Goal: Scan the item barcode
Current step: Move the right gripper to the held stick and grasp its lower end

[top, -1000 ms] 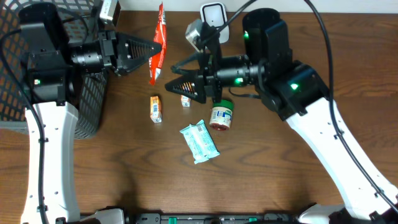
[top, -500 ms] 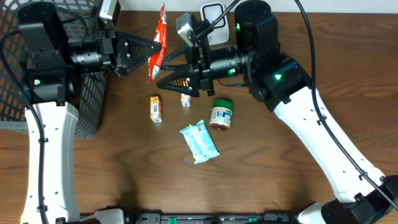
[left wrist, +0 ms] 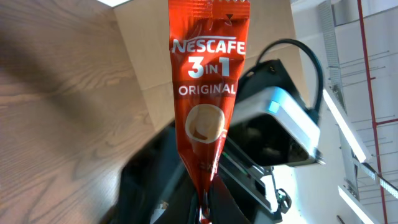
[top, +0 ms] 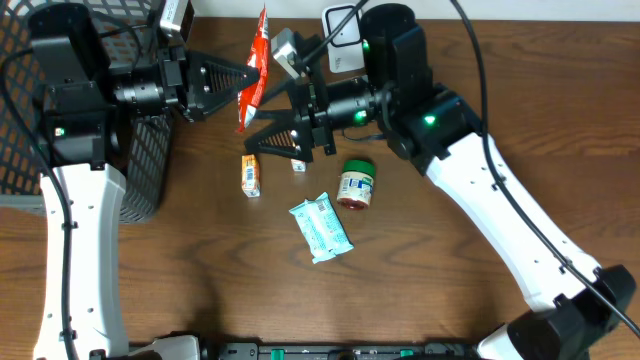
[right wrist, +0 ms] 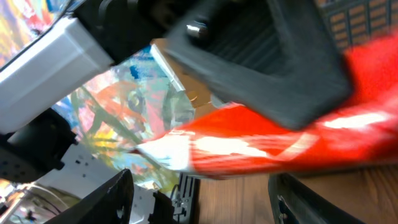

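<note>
**Two claws are crowding one red sachet**

Up and to the left of the green-lidded jar (top: 356, 186), the left claw (top: 248, 75) is pinching a red Nescafe coffee sachet (top: 257, 55), its jaws closed tight on it. The sachet is being held up off the worktop (top: 200, 250), with its printed face turned to the left wrist camera. The right claw (top: 250, 140) is hovering between jar and sachet, its jaws spread wide and gripping nothing. Its tips are sitting just beside the sachet end nearest the jar; whether they are touching cannot be told. From the right wrist, the sachet is stretching across ahead of the two fingers (right wrist: 115, 199). One teal packet (top: 321, 228) is lying just below the jar.
</note>
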Tool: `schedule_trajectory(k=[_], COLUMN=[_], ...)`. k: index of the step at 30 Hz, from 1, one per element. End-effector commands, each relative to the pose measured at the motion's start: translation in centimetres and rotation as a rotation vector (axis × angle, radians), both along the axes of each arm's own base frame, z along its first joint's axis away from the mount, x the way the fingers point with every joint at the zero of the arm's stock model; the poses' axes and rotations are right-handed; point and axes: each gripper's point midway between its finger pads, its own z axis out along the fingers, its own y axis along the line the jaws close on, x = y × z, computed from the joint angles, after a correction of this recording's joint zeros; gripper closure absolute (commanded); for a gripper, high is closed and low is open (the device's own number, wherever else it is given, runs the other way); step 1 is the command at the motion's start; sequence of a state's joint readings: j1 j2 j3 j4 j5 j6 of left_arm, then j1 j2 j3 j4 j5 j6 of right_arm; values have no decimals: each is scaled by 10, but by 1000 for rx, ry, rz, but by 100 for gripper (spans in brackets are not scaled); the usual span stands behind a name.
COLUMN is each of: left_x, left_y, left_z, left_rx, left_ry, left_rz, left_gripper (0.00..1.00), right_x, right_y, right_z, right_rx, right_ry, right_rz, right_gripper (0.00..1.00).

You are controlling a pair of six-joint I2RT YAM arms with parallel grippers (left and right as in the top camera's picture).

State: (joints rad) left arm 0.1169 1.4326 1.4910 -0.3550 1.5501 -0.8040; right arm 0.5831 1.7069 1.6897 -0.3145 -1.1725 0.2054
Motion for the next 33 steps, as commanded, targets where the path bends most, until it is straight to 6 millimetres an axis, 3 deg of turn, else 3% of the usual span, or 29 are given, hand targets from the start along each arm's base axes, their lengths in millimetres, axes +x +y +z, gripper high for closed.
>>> schedule_trajectory(k=[1, 7, 25, 33], left_x=[-3, -3, -3, -3], left_y=[1, 1, 1, 1], left_z=[1, 1, 1, 1], left_rx=[-3, 2, 5, 5], left_ry=[-31, -56, -76, -76], left_rz=[-17, -18, -18, -18], left_gripper=[92, 92, 92, 93], right_x=[0, -2, 21, 22], right_y=[2, -2, 2, 4], right_z=[7, 29, 29, 29], right_rx=[12, 58, 54, 54], right_ry=[31, 105, 130, 119], right_rz=[5, 39, -92, -106], right_gripper=[36, 37, 46, 75])
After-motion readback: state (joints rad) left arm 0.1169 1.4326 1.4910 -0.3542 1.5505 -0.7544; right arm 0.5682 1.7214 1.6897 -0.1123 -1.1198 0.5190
